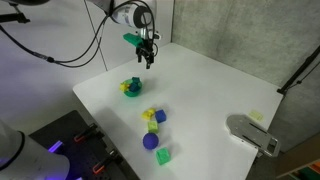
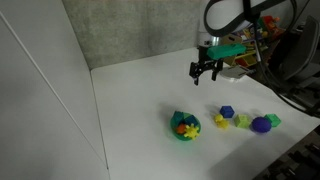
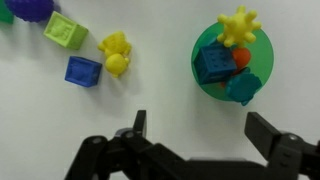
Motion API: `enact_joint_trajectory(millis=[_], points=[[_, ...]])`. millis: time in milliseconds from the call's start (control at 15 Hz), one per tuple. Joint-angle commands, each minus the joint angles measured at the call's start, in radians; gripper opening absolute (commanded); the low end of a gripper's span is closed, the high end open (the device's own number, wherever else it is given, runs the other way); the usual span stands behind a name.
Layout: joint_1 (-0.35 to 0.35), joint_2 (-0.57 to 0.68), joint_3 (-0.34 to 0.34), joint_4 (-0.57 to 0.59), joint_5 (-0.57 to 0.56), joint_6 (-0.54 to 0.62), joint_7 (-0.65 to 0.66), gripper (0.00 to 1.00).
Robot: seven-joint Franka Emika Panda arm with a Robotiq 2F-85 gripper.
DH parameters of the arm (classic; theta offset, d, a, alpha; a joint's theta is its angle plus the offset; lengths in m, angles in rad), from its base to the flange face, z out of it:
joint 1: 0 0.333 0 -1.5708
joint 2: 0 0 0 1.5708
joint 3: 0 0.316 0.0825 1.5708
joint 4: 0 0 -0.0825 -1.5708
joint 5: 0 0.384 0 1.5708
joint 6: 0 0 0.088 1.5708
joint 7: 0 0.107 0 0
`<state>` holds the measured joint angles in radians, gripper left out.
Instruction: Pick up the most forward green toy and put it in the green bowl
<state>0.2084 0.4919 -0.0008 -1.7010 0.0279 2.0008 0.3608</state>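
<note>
The green bowl sits on the white table and shows in both exterior views. In the wrist view it holds a yellow spiky toy, a blue block, an orange piece and the dark teal-green scalloped toy, which lies at the bowl's rim. My gripper is open and empty. It hangs well above the table, off to one side of the bowl, in both exterior views.
A cluster of toys lies apart from the bowl: a blue cube, a light-green cube, a yellow toy and a purple ball. A grey device stands near a table edge.
</note>
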Motion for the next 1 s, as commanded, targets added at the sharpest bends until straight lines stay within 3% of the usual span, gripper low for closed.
enact_joint_trajectory(millis=[0, 467, 933], points=[[-0.045, -0.178, 0.008, -0.197, -0.010, 0.023, -0.063, 1.00], [-0.091, -0.481, 0.011, -0.463, -0.018, 0.004, -0.057, 1.00], [-0.135, -0.680, 0.026, -0.506, -0.054, -0.081, -0.060, 1.00]])
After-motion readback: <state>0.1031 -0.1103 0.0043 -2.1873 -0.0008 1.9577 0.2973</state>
